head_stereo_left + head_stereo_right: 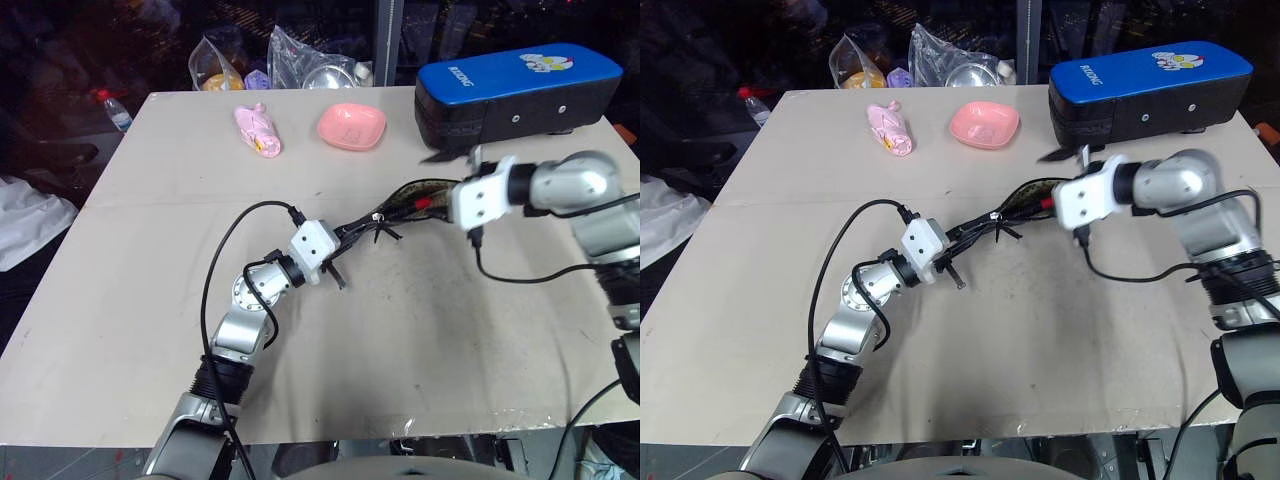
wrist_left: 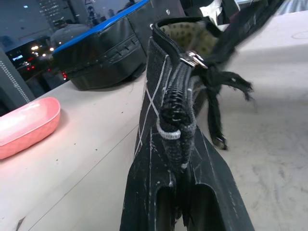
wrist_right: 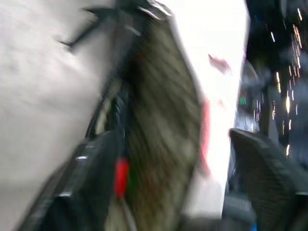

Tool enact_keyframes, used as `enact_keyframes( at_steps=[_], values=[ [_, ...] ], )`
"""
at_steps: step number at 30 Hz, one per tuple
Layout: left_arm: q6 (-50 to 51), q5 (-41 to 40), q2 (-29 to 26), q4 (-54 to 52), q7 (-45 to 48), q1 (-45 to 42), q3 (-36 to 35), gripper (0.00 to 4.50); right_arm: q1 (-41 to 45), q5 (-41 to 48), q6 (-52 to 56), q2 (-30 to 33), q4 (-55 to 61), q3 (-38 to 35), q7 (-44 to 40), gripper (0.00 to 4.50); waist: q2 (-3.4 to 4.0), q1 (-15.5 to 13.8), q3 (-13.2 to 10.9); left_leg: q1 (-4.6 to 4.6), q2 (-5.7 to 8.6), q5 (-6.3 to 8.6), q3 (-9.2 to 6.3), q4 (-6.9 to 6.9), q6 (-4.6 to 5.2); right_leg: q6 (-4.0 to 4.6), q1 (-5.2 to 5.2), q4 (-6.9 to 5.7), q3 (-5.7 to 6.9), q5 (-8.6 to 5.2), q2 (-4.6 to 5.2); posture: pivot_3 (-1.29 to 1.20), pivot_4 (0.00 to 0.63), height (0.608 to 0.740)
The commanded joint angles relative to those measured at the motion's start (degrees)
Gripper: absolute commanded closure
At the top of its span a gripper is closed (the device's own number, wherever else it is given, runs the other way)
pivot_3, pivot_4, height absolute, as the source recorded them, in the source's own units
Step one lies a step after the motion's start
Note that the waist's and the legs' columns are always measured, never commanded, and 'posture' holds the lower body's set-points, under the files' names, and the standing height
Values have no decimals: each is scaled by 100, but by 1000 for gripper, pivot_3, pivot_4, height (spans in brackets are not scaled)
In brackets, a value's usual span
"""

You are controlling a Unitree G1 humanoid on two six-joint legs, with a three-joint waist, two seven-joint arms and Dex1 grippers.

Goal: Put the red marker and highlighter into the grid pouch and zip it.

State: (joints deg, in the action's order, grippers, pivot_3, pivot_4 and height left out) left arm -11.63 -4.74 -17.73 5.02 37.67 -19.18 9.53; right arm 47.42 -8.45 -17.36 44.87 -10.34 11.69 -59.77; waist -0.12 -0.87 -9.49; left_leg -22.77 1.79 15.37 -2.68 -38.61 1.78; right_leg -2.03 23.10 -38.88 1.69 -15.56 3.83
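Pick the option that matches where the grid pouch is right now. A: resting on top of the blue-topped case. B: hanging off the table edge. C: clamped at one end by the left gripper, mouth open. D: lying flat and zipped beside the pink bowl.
C: the left gripper is shut on one end of the grid pouch, and its mouth gapes open at the far end.

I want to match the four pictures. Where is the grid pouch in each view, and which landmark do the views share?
Left eye view: grid pouch, mid-table, between the left gripper and the right gripper.
Right eye view: same place, pouch just in front of the blue-topped case.
Left wrist view: pouch end close up, clamped, mouth open beyond.
Right wrist view: open mouth, red marker inside.
Shared landmark: the pink bowl, also in the left wrist view.
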Motion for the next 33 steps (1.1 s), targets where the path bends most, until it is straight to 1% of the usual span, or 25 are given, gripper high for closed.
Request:
enact_keyframes(
  at_steps=[1,5,9,11,14,17,22,25,28,33],
  values=[
    [-66,-21,4,-193,1,-3,-15,4500,-239,902,1527,48,809,-654,-65,115,-1,5,0,0,-2,0,-3,2,0,0,0,0,2,0,0,0,150,737],
    [-80,3,31,-131,5,-58,8,4500,-844,1991,3697,31,1967,-1161,-8,115,-1,4,0,0,-4,0,-6,7,0,1,0,1,5,0,2,0,150,737],
    [-87,9,68,-90,-34,-64,-15,4500,-1444,3226,6042,202,2989,-1594,125,115,0,-2,0,-3,-2,1,-6,5,2,1,0,0,7,0,10,0,150,737],
    [-89,-5,75,-40,-11,-74,-16,4500,-1725,3566,7186,252,3274,-1702,417,115,-1,-3,1,-4,0,3,-6,4,6,1,0,0,8,1,13,0,150,737],
    [-65,-2,50,-22,69,-63,23,4500,-2002,4088,8280,10,3669,-1846,865,115,-2,-4,2,-3,0,15,-7,4,26,2,-1,-1,11,1,15,0,150,737],
    [-85,20,24,-7,218,-3,136,4500,-2220,4333,8834,-466,3976,-1718,1366,115,-2,10,2,-2,0,15,-7,4,26,2,-1,-1,12,1,13,0,150,737],
    [-134,79,-24,70,381,-23,262,4500,-1975,4408,9246,-1372,3933,-1552,2174,115,-4,11,3,-2,2,15,-7,3,25,1,0,-3,12,2,11,0,150,737],
    [-127,117,-31,116,427,-47,299,4500,-1790,4447,9378,-1720,3852,-1497,2467,115,-4,13,3,-2,4,15,-8,3,25,1,0,-2,13,2,9,0,150,737],
    [-165,193,-35,152,485,-60,359,4500,-1625,4595,9627,-2110,3777,-1596,2705,115,-4,10,3,-2,4,13,-9,3,23,1,0,-2,13,2,7,0,150,737],
    [-207,232,13,200,455,-73,379,4500,-1579,4729,9899,-2599,3693,-1651,3047,115,-3,13,3,-2,4,10,-10,4,17,1,0,-3,12,2,4,0,150,737]
  ],
)
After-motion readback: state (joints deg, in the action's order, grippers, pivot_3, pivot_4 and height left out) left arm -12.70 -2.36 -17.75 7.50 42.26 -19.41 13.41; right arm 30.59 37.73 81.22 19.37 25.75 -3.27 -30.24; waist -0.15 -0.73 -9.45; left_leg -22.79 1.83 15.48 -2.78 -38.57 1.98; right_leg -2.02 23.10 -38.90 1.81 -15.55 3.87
